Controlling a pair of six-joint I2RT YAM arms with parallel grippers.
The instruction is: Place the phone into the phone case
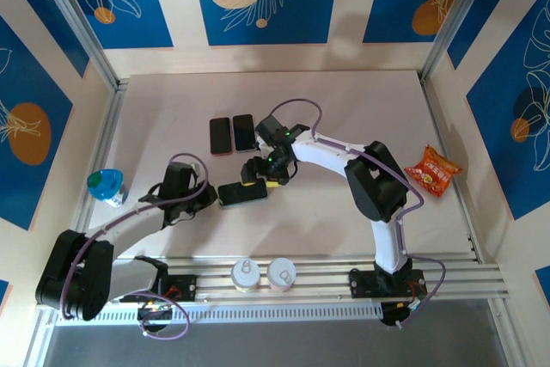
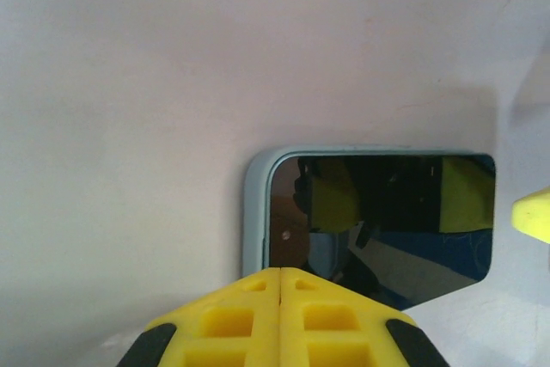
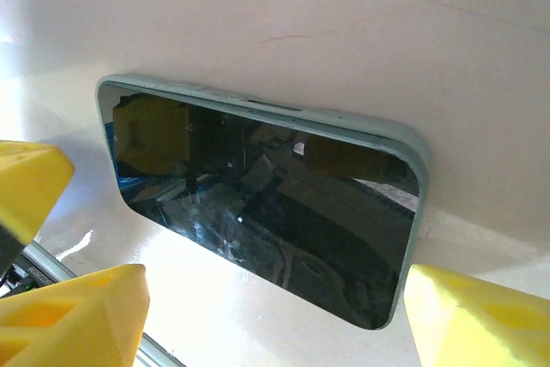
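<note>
Now | phone (image 1: 242,194) lies flat mid table (image 1: 344,109), seated in pale blue phone case (image 2: 255,212), long axis left to right | left gripper (image 1: 209,198) pinched shut at its left end | right gripper (image 3: 271,298) spread wide, empty, hovering at its far right edge.

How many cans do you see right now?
2. The left can and the right can stand upright side by side on the metal rail at the table's near edge.

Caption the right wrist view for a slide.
Open right gripper over the phone, set in a pale case on the table.
</note>
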